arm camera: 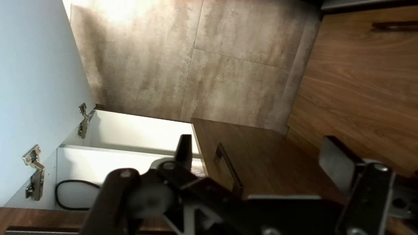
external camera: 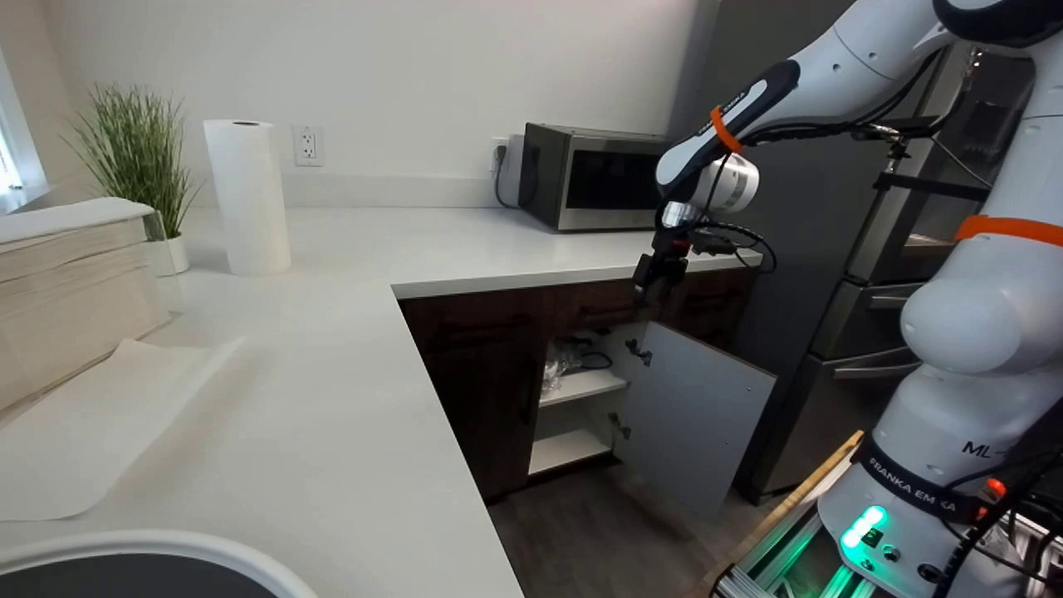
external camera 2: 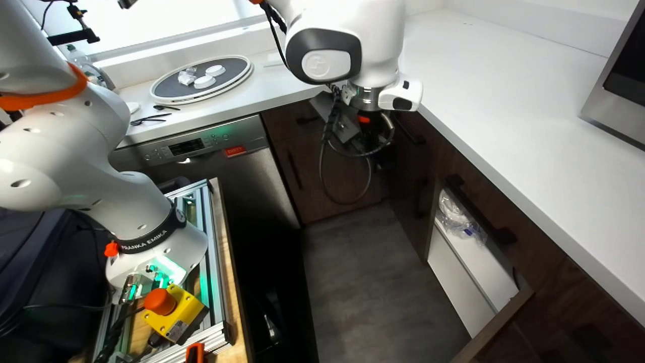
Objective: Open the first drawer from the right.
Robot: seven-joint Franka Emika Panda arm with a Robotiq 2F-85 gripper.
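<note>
The first drawer from the right is a dark brown front under the back counter, shut, in an exterior view. It also shows at the lower right in an exterior view, with a dark bar handle. My gripper is open in the wrist view, fingers wide apart with nothing between them. In an exterior view the black gripper hangs at counter-edge height, overlapping the drawer fronts. In an exterior view the dark gripper is near the inner corner, apart from the right drawer. That drawer is out of the wrist view.
A cabinet door stands wide open below the middle drawer, exposing white shelves; this door fills the wrist view's left. A closed cabinet door with a handle lies below the gripper. A microwave stands on the counter.
</note>
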